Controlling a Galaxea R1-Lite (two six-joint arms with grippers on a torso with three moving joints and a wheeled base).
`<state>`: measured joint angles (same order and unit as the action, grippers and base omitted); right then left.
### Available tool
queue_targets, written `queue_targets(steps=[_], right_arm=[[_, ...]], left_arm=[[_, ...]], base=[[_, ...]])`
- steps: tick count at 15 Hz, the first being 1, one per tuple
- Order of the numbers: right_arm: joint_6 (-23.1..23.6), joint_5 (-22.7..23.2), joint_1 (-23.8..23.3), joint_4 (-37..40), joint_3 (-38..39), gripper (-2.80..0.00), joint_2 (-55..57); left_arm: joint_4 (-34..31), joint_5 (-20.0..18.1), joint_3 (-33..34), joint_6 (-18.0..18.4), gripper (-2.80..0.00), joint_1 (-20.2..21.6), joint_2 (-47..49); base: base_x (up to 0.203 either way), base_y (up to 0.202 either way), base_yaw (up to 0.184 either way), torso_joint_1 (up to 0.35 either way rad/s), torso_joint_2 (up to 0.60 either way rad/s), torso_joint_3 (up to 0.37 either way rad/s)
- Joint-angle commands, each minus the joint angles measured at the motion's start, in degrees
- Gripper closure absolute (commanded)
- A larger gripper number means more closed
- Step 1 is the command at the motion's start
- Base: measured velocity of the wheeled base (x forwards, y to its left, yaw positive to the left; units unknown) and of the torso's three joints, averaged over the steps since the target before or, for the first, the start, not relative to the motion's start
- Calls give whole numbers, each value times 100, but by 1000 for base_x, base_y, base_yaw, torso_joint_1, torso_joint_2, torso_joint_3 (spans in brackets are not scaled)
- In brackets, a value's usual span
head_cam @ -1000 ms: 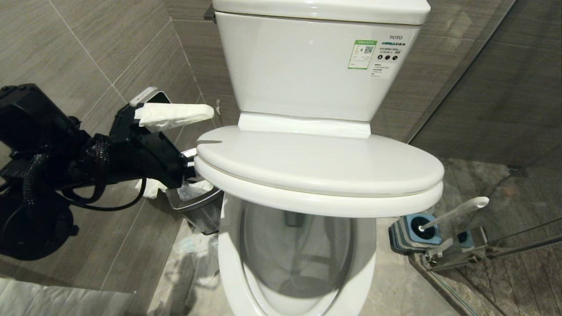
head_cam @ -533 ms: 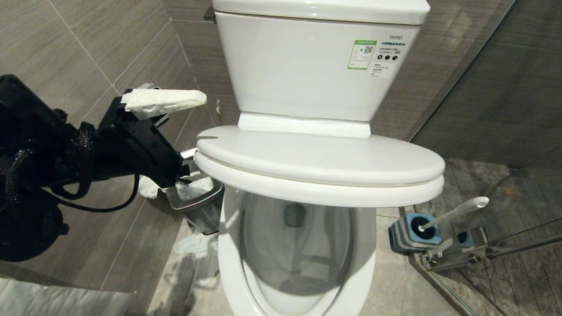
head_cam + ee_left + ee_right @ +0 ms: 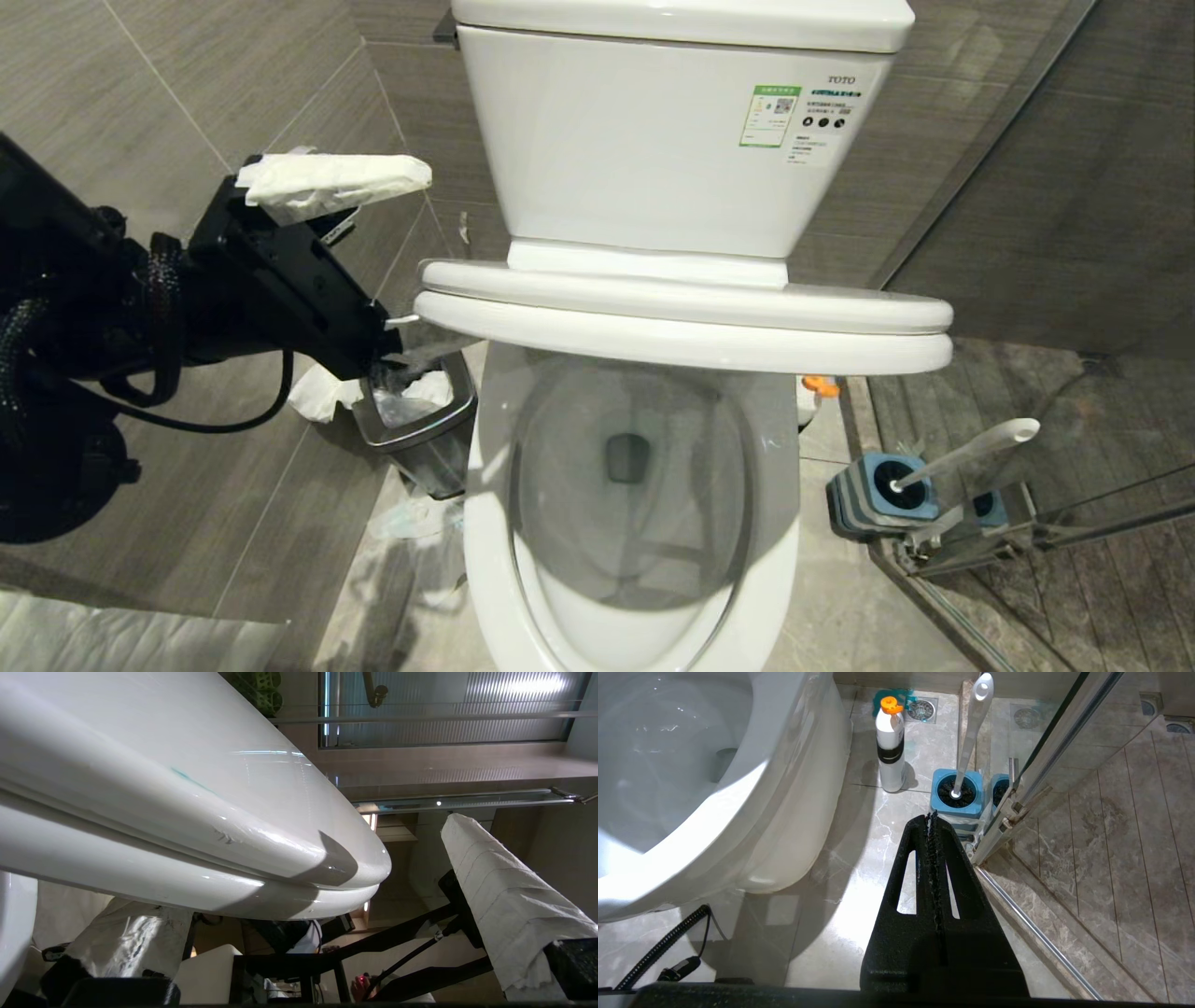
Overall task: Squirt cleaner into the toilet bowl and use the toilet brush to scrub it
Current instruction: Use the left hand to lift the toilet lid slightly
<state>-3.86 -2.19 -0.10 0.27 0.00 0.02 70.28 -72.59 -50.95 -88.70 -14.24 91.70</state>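
The toilet bowl (image 3: 485, 560) stands open under its white seat and lid (image 3: 681, 322), which are raised together to about level with my view. My left gripper (image 3: 415, 266) is open at their left edge. Its upper paper-wrapped finger (image 3: 331, 182) is well above the lid, and the lower one reaches under the seat. In the left wrist view the seat and lid (image 3: 187, 835) lie between the wrapped fingers (image 3: 504, 905). The toilet brush (image 3: 971, 453) stands in its blue holder (image 3: 882, 499). My right gripper (image 3: 932, 819) is shut and empty, well above the floor, short of the brush (image 3: 971, 737).
A white cleaner bottle with an orange cap (image 3: 889, 746) stands on the floor between bowl and holder (image 3: 957, 795). A steel waste bin (image 3: 415, 439) with tissues sits left of the bowl. The tank (image 3: 672, 140) is behind. A glass shower door's frame (image 3: 1017, 798) runs along the right.
The seat and lid have swung upward toward the tank, uncovering more of the bowl. My left gripper has risen with them at their left edge.
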Motion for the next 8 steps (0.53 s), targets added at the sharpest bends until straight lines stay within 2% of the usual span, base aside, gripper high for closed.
queue_targets(steps=[1, 3, 6, 8], right_arm=[[-1, 0, 1, 0, 0, 0, -2], [-1, 0, 1, 0, 0, 0, -2], [-1, 0, 1, 0, 0, 0, -2], [-1, 0, 1, 0, 0, 0, -2]], left_arm=[[39, -35, -108, -51, -280, -35, 4], [18, -11, -293, -88, -280, -50, 1], [38, 17, -587, -668, -280, -53, -11], [39, 17, -674, -697, -280, -53, -3]], base=[[0, 0, 0, 0, 0, 0], [0, 0, 0, 0, 0, 0], [0, 0, 0, 0, 0, 0], [0, 0, 0, 0, 0, 0]])
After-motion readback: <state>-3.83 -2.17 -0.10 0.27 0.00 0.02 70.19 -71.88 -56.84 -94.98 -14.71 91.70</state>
